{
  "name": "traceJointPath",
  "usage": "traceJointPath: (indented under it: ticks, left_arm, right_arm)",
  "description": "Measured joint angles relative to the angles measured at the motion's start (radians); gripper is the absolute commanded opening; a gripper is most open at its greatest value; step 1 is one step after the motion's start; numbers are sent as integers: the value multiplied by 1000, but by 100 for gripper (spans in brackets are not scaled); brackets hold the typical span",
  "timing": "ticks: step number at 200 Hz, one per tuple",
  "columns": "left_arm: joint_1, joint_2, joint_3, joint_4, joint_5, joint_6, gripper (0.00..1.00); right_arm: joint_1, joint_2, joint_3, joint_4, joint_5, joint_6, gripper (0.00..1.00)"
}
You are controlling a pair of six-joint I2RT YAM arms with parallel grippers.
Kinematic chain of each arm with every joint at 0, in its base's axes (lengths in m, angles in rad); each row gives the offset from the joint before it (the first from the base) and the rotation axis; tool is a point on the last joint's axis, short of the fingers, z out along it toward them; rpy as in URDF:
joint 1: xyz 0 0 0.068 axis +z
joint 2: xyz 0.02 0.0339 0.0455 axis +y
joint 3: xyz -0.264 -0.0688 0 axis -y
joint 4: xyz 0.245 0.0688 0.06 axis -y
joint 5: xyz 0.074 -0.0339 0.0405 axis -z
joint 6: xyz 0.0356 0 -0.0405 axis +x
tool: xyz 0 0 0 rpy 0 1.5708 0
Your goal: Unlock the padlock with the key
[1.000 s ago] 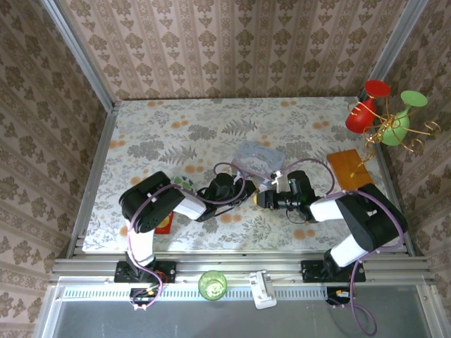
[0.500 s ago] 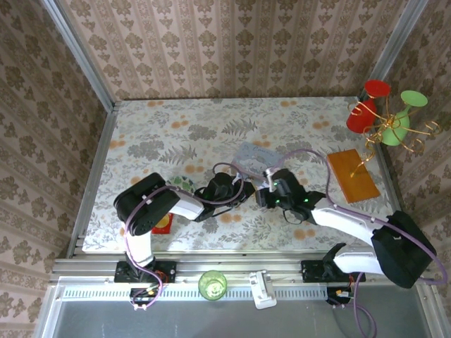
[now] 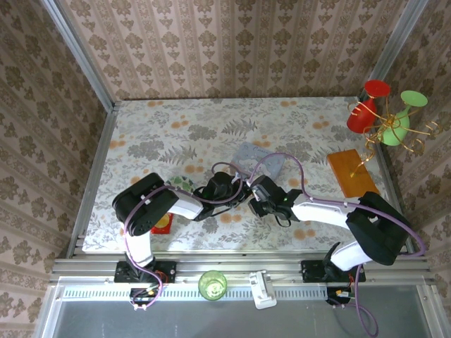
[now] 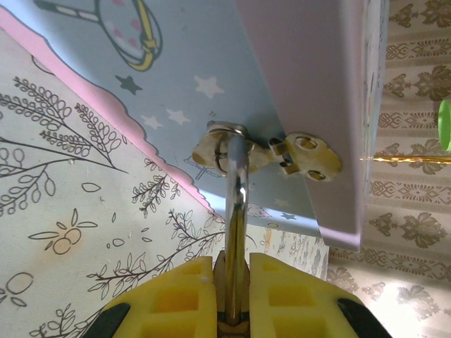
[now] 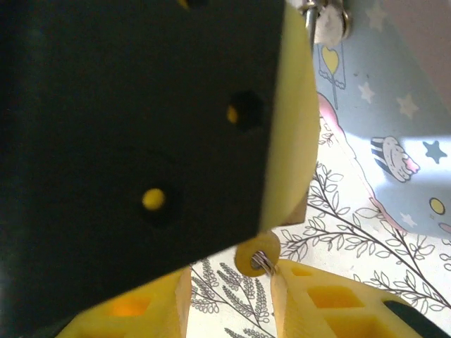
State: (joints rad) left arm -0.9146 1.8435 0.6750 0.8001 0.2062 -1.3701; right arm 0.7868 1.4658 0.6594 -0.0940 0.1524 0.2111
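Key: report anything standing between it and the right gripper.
Nothing visible does. The key sits in the gap between the fingertips of the right gripper. The left gripper, clamped on the padlock by its body, looms just above, not between them.

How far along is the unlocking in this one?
Done: the left gripper is shut on the padlock, which is threaded through the hasp of the tin. In hand: the key pokes out beneath it, apparently inserted, at the open jaws of the right gripper. Left: turning it so the padlock opens.
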Motion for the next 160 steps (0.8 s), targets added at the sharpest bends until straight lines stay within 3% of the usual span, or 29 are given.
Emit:
traceJointPath:
  ticks: [66,106,132,160]
  left_arm:
    - [-1,0,-1,0,0,-1,2]
    - [-2,0,-1,4,-7,-6,3]
    - [-2,3,-1,7,-9,-8,5]
    - [-6,9,-3,6,-13,-8,5]
  right_arm:
    - [23,72,20,53,119,-5,16]
    - [29,72,20,64,124,-9,0]
    - [7,71,12,80,67,-7,0]
    - [-72,48,-65,202,-109,52,0]
